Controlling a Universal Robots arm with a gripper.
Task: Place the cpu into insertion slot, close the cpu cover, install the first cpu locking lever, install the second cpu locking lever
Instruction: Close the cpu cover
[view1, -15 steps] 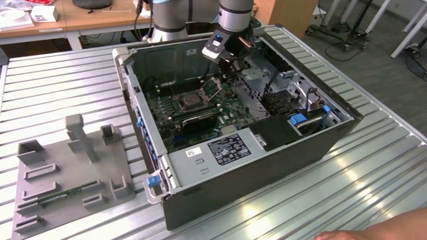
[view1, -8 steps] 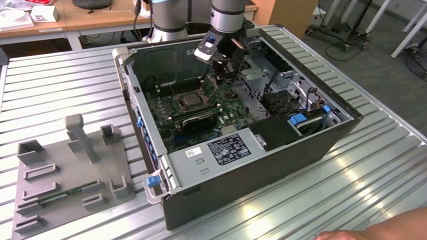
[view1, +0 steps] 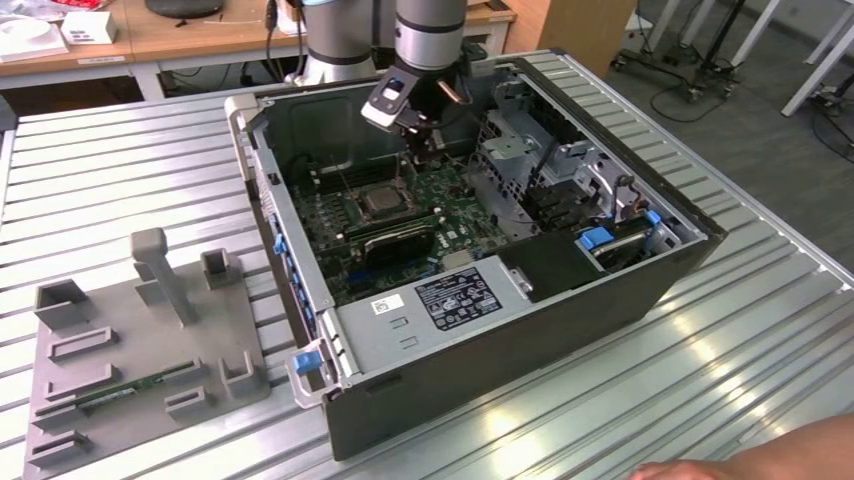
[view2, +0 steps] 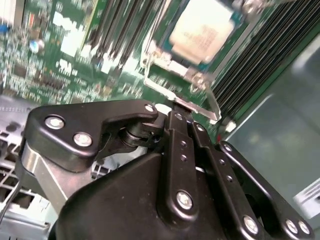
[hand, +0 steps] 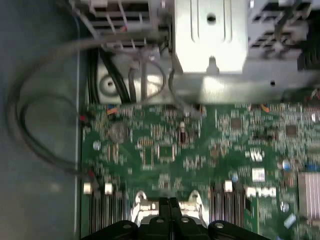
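On the slatted metal table (view1: 120, 160) an open computer case (view1: 534, 330) lies on its side, with a grey fixture tray (view1: 147, 340) near it toward the exterior view's left and a person's hand (view1: 747, 465) at the near right corner. The arm (view1: 430, 30) comes down from the far side, and the gripper (view1: 424, 140) hangs inside the case over the green circuit board (view1: 447, 195), just beyond the insertion slot (view1: 378, 203). The exterior view gives that layout, but the socket is too small there to make out its parts. The first wrist view adds grey cables (hand: 30, 125) looped beside the board and a silver bracket (hand: 210, 35) past it. The second wrist view shows the cpu (view2: 202, 31) lying flat in the slot between long dark memory slots (view2: 255, 55), silvery top up. The thin silver cpu cover (view2: 210, 102) frames its edge nearest the gripper (view2: 178, 111). In both wrist views the black fingers (view2: 172, 145) are pressed together with no gap. Their tips (hand: 167, 202) meet the cover's rim; whether thin metal is pinched between them I cannot tell.
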